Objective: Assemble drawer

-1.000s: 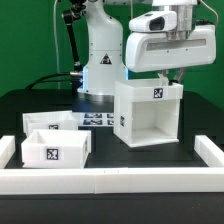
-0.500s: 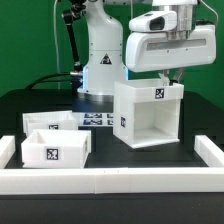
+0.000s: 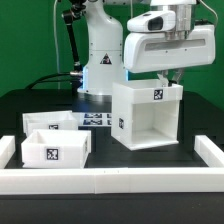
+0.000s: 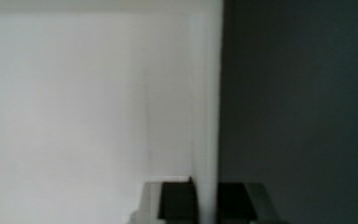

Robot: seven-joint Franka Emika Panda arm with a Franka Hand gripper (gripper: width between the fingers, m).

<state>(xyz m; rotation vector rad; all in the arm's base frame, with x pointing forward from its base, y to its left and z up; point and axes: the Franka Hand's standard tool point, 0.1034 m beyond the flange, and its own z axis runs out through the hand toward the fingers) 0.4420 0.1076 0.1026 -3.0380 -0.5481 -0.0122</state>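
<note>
The large white open-fronted drawer case [image 3: 145,115] stands on the black table at the exterior view's right of centre, with a marker tag on its top front edge. My gripper [image 3: 174,79] reaches down onto the case's top at its far right corner. In the wrist view the gripper [image 4: 213,201] is shut on a thin white wall edge [image 4: 208,100], with a dark finger [image 4: 176,203] on each side. Two small white drawer boxes lie at the exterior view's left, one in front [image 3: 55,150] and one behind [image 3: 50,122].
The marker board [image 3: 97,119] lies flat between the small boxes and the case. A white rail [image 3: 110,180] borders the table's front and both sides. The robot's base [image 3: 100,60] stands behind the case.
The drawer case has shifted a little toward the exterior view's left with the gripper still on it. The small boxes have not moved.
</note>
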